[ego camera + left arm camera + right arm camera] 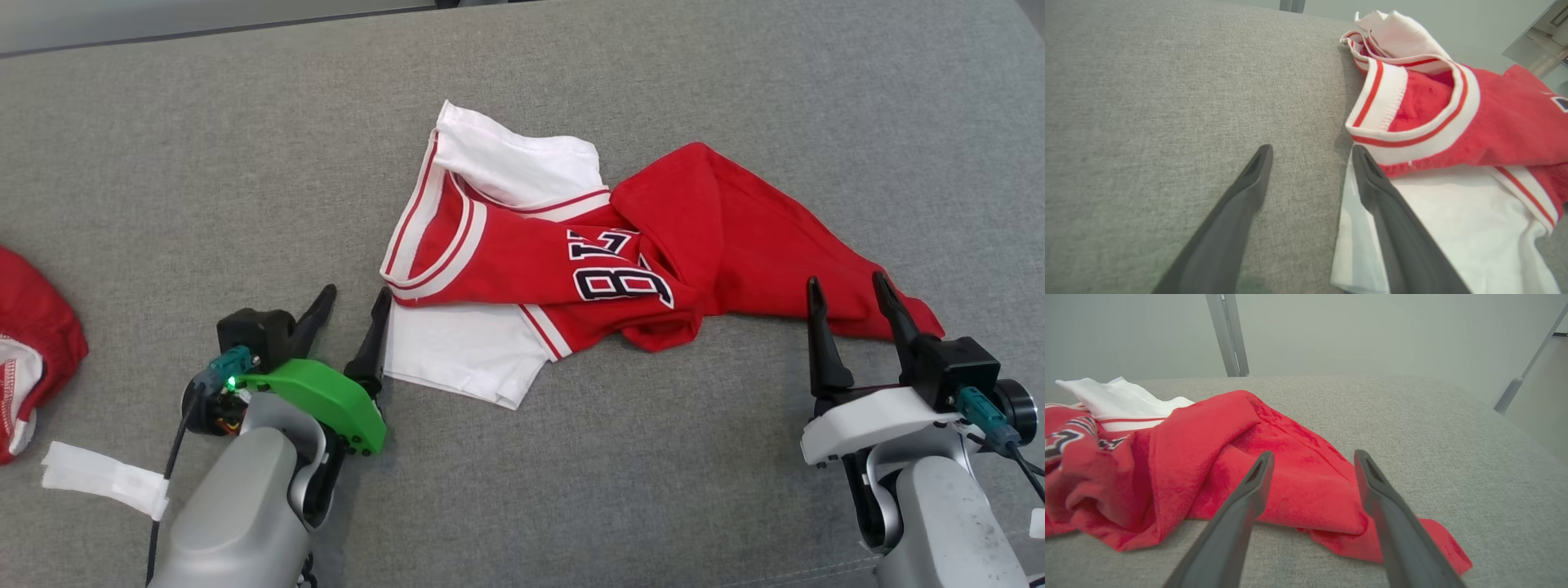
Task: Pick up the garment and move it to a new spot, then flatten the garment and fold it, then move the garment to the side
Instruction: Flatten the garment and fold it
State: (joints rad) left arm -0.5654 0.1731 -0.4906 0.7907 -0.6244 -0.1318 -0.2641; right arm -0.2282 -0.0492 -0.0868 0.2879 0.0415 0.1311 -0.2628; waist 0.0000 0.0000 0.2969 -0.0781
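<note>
So the shirt (571,253) is sitting crumpled pretty much dead centre on the grey surface (204,163), not held by anything. It's a red jersey with white sleeves and striped trim. The collar and sleeves end points toward 9 o'clock and the plain red hem trails off toward 4 o'clock. The dark letter print is bunched up in the middle.

The left tool (356,291) is down at 7 o'clock in the head view, spread wide with nothing in it. One finger is over bare fabric-covered surface and the other is right at the edge of the near white sleeve. Can't tell if it's actually touching.

The right tool (846,279) is at 4 o'clock, also wide and empty, with the tip of the red hem lying just past its fingers.

There's also another red cloth (33,327) at the 9 o'clock edge, well apart from the shirt, and a white strip (102,478) down at 8 o'clock.
</note>
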